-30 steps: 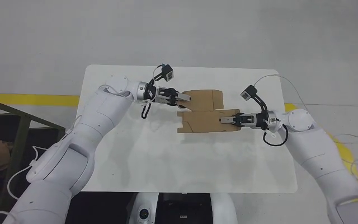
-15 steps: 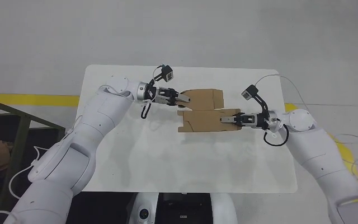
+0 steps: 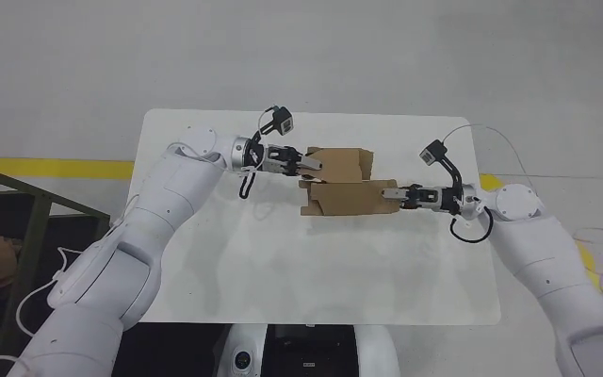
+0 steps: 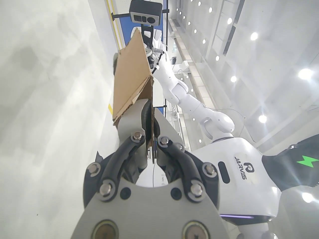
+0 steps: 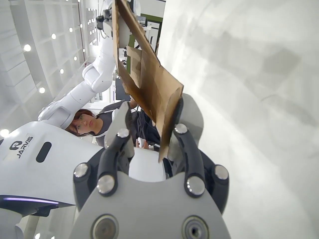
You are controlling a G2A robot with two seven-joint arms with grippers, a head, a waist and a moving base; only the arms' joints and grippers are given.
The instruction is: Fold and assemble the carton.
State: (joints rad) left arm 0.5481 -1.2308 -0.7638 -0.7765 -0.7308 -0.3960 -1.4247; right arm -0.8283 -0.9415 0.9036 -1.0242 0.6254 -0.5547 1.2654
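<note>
A brown cardboard carton is held above the middle of the white table, partly folded, its panels meeting at an angle. My left gripper is at its left end, shut on a panel edge; in the left wrist view the gripper pinches the carton. My right gripper is at the carton's right end. In the right wrist view this gripper is open, and the carton has an edge between its fingers, leaning on one finger.
The table's right edge lies under the right arm. Bare tabletop stretches in front of the carton. A dark metal frame stands on the floor off the table's left side.
The right gripper has drawn back to the right. The carton's near panel has tilted up and looks narrower from above. The left gripper has stayed put.
</note>
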